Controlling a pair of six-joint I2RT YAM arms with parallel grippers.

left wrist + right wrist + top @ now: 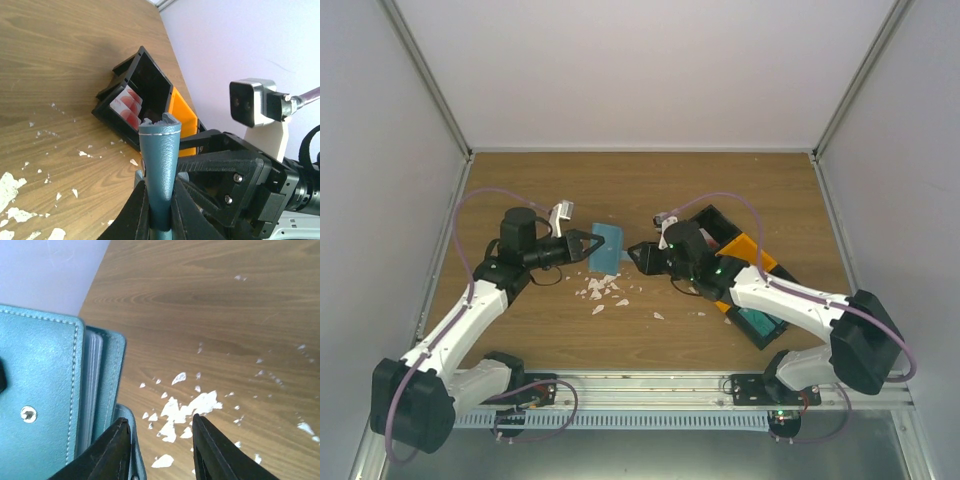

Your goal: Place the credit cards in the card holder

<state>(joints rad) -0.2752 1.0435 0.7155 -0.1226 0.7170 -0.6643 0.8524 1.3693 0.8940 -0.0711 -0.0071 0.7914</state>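
Card holder (611,247), a flat dull-teal wallet-like sleeve with pale stitching along its edges, is near the middle of the brown wood-grain table (620,185), clamped by the left gripper (588,246). The two black fingers of this gripper are closed on the left end of the holder, and in the left wrist view the holder stands edge-on between them. Whether it touches the table I cannot tell. In the right wrist view the holder is opened a little: between its two teal covers a pack of pale inner sleeves is visible, and one cover carries a small round metal snap button (28,414).

The right gripper (638,256) is just to the right of the holder and points toward it. Its jaws stand apart, and through the gap table, white scraps and a teal flap of the holder are seen. The finger on the left of its wrist view is just beside a teal flap of the holder; contact I cannot confirm.

The credit cards (128,106), thin white plastic rectangles with red patches, lie inside the open black plastic bin (152,85) at the right side of the table, well apart from the holder. An orange plastic bin (183,114) is just beside it, nearer and more to the right. Small white paper-like scraps (603,290) are scattered on the table just on the near side of the holder.
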